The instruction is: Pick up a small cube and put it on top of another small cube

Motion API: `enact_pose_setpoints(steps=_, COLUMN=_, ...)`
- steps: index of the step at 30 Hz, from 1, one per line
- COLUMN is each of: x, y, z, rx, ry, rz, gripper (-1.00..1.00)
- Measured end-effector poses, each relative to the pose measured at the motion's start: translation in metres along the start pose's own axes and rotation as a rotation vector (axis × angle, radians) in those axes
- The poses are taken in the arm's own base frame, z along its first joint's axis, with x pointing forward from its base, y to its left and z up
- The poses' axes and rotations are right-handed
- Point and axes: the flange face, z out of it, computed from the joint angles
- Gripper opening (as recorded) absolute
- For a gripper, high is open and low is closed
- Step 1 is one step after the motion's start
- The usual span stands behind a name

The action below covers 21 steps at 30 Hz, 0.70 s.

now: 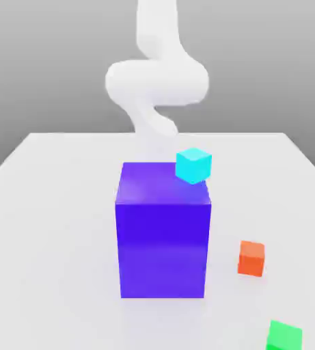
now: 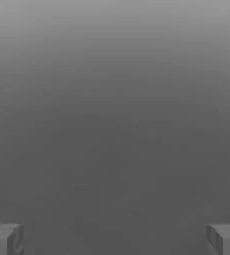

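Note:
Three small cubes show in the exterior view. A cyan cube sits at the far right top corner of a tall purple block; I cannot tell whether it rests on the block or lies behind it. An orange cube lies on the table to the exterior view's right of the block. A green cube lies nearer the front edge. In the hand view my gripper is open, its two fingertips far apart with nothing between them, facing a plain grey background.
The white arm curls up behind the purple block, which stands in the middle of the white table. The block hides whatever lies directly behind it.

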Motion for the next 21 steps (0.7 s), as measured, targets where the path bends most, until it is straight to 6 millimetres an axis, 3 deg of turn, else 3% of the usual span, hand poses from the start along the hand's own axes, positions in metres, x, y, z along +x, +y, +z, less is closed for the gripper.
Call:
enact_pose_setpoints(steps=5, x=-0.014, y=-0.03, z=0.081, rx=0.003, ry=-0.155, rz=-0.199, gripper=0.0)
enact_pose_setpoints(steps=10, x=-0.047, y=-0.057, z=0.16, rx=0.008, ry=-0.293, rz=-0.398, gripper=0.0)
enact_pose_setpoints(steps=15, x=-0.097, y=-0.08, z=0.236, rx=0.011, ry=-0.42, rz=-0.603, gripper=0.0)
enact_pose_setpoints(steps=21, x=-0.182, y=-0.1, z=0.318, rx=0.021, ry=-0.563, rz=-0.872, gripper=0.0)
